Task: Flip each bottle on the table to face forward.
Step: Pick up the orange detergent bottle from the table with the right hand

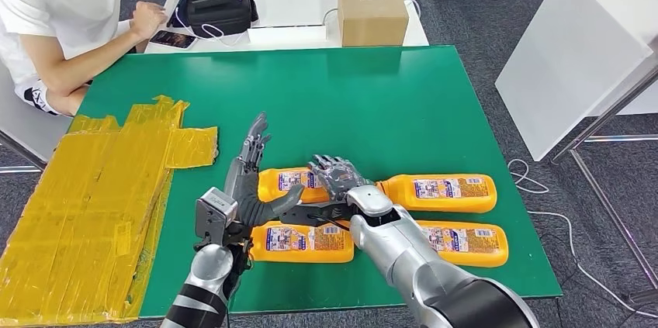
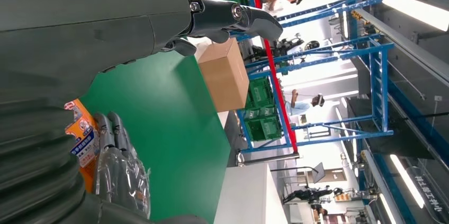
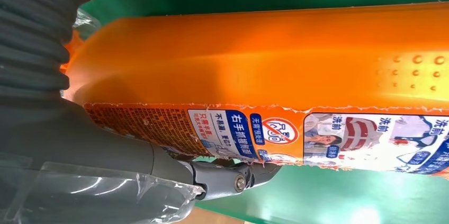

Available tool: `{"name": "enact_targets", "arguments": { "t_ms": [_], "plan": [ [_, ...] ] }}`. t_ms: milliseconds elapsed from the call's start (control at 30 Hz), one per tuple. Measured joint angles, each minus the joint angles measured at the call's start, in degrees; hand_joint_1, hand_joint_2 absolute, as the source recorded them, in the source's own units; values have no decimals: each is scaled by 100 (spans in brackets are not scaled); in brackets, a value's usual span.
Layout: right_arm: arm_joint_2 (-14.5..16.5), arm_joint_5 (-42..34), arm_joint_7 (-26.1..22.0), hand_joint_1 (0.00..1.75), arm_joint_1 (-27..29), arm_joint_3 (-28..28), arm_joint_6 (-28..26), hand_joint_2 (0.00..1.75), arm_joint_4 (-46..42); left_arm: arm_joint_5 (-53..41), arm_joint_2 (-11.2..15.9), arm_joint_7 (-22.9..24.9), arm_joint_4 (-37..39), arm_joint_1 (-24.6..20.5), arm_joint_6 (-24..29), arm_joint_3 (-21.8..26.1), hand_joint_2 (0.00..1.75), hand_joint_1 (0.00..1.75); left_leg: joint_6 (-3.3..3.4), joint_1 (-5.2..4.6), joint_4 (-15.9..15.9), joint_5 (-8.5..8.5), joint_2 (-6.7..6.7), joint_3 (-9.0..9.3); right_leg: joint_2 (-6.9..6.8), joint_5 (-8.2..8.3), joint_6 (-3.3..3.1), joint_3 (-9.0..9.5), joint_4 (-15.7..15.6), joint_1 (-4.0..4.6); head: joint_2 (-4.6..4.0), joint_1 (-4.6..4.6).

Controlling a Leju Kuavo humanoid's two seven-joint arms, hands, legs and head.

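We find four orange bottles lying flat in two rows on the green table (image 1: 403,103), long axes running left to right. Our right hand (image 1: 335,177) rests open on top of the far-left bottle (image 1: 289,182); our left hand (image 1: 250,164) rests released just beside it

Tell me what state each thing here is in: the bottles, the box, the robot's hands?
Far left bottle: lying flat, right hand on it.
Near left bottle: lying flat.
Far right bottle: lying flat.
Near right bottle: lying flat.
Right hand: open, resting on the far left bottle.
Left hand: open, fingers extended.
Cardboard box: closed.
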Motion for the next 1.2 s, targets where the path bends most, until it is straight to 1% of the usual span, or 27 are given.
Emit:
{"name": "enact_targets", "arguments": {
  "t_ms": [1000, 1133, 1200],
  "plan": [
    [2, -5, 0, 0, -51, 0, 0, 175, 87, 0, -2, -4, 62, -19, -1, -1, 175, 0, 0, 0, 0, 0, -1, 2, 0, 0, 0, 3, 0, 0, 0, 0],
    [2, -4, 6, 175, -56, 1, -18, 175, 96, 0, -2, -4, 65, -23, 1, 0, 175, 0, 0, 0, 0, 0, -1, 2, 0, 0, 0, 3, 0, 0, 0, 0],
    [2, 15, 127, 175, -41, 2, -309, 175, 104, 1, -3, -5, 72, -30, 21, 0, 175, 0, 0, 0, 0, 0, -1, 2, 0, 0, 0, 3, 0, 0, 0, 1]
  ]
}}
